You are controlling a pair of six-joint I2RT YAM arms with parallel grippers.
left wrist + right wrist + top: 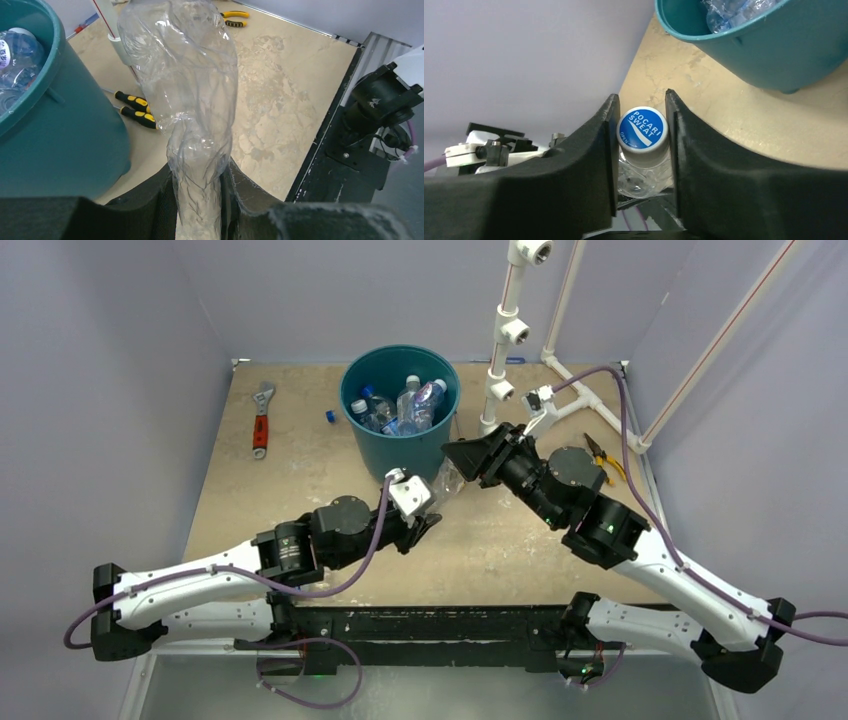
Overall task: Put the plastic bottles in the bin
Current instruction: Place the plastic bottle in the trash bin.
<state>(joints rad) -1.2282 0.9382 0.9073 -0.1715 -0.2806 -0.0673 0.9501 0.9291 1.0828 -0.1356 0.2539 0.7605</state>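
Nearest the left wrist lens, the left gripper has its matte black fingers pinched tight on the lower end of a crumpled clear plastic bottle. The bottle's creased, glossy, thin-walled body rises up the middle of the frame. At the left edge stands the round teal-blue plastic bin, smooth-sided and wider at the rim, just beside the bottle. Between them, on the mottled beige table, lie two yellow-and-black-handled screwdrivers.

In the right wrist view, the right gripper is clamped on the same bottle's other end. Its curved black fingers press both sides of a round white cap printed in blue with "POCARI SWEAT".

From above, both arms meet at frame centre, with the bottle slung between them just below the bin, not yet inside it. More clear bottles with blue and white caps lie heaped in the bin. A red-handled wrench lies at upper left, and a white pipe frame stands at upper right.
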